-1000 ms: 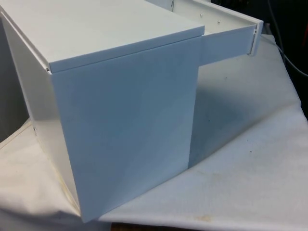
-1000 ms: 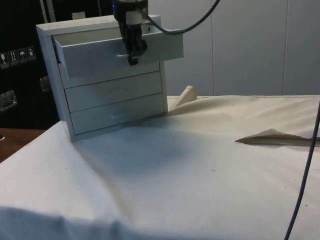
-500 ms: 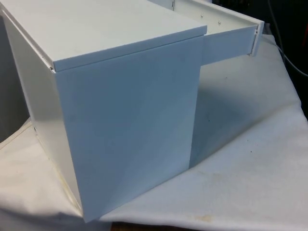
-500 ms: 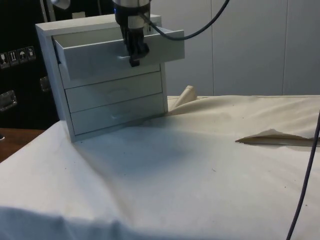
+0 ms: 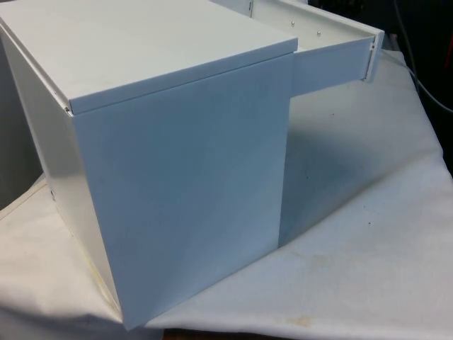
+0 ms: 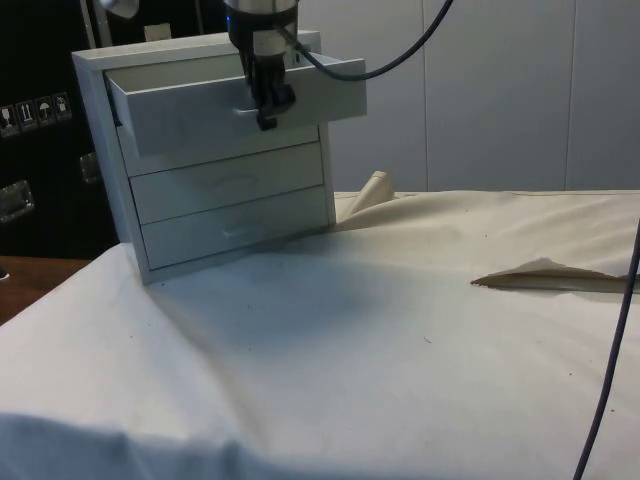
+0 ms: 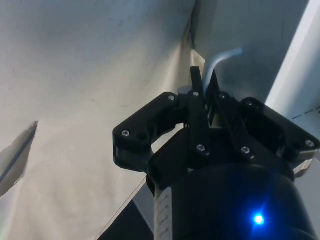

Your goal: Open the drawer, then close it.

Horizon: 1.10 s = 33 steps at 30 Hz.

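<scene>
I have the gripper clamped on the handle of the top drawer, which juts out of the chest right under it. My worry: the chest is light, so an off-axis push could skid it across the tabletop instead of closing.

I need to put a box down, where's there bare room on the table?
The wide stretch of white cloth in front of the chest of drawers is bare, out to a fold. It is crowded at the open top drawer, where the gripper holds its handle.
</scene>
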Tool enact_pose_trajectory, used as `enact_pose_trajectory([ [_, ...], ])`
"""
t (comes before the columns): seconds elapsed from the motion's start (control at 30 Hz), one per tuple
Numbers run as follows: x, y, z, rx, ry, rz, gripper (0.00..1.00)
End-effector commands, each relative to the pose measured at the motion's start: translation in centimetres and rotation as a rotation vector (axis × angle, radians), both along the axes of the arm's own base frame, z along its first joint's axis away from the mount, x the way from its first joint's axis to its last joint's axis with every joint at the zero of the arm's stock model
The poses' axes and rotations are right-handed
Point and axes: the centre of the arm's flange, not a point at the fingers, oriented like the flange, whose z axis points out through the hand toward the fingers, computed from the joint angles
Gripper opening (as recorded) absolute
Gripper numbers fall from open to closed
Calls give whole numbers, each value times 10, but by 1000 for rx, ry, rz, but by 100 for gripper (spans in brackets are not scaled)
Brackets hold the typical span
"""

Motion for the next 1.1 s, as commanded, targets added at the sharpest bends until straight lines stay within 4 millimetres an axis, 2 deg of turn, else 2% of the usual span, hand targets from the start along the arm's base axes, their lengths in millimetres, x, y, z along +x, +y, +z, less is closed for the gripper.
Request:
enact_pose_trajectory([
  [0.0,-1,1,2,2,0,-3,0],
  [0.07,1,0,2,1,-3,-3,0],
  [0.23,1,-1,18,1,-19,-18,0],
  [0.43,-2,3,24,-1,-24,-16,0],
  [0.57,-2,6,22,-7,-21,-13,0],
  [0.6,-1,1,21,1,-17,-10,0],
  [0.63,-2,7,22,-6,-21,-11,0],
  [0.83,-1,12,20,-16,-16,-9,0],
  [0.87,-1,13,20,-15,-17,-9,1],
  [0.97,-1,13,19,-10,-21,-4,15],
  [1.0,-1,14,20,-15,-19,-10,15],
  [1.03,-2,15,20,-17,-19,-10,26],
  [1.07,-2,15,20,-17,-20,-10,31],
])
